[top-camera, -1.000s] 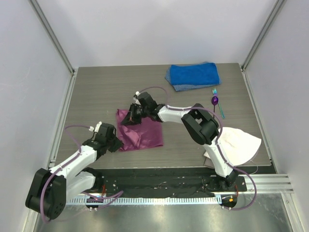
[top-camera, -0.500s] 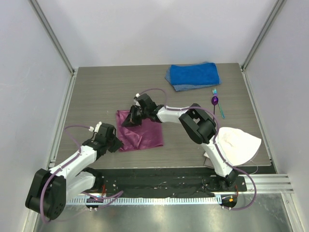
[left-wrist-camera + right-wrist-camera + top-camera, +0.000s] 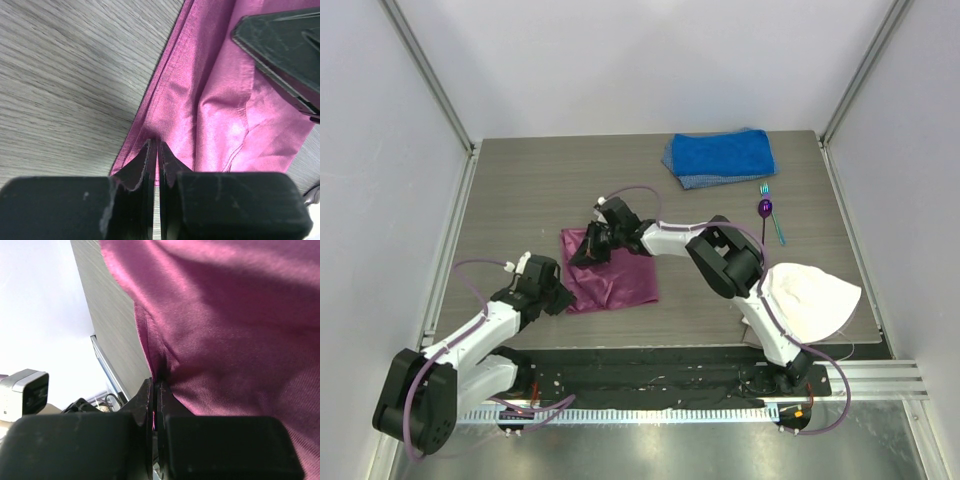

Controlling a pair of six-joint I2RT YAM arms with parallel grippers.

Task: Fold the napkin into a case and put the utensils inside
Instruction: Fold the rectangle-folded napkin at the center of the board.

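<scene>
Napkin (image 3: 620, 282) is lying on the counter (image 3: 520, 190), left jaws clamping shut on its near-left corner, right jaws pinching its far-left edge and creeping downward, flattening the fold.

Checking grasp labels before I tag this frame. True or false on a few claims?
1. The left pincer and the right pincer are each shut on an edge of the napkin. True.
2. The spoon and the fork lie side by side on the bare table, to the right of the napkin. True.
3. The blue towel covers part of the napkin. False: it lies apart from it, at the table's far edge.
4. The white cloth sits by the left arm's base. False: it lies on the right side, next to the right arm.
</scene>
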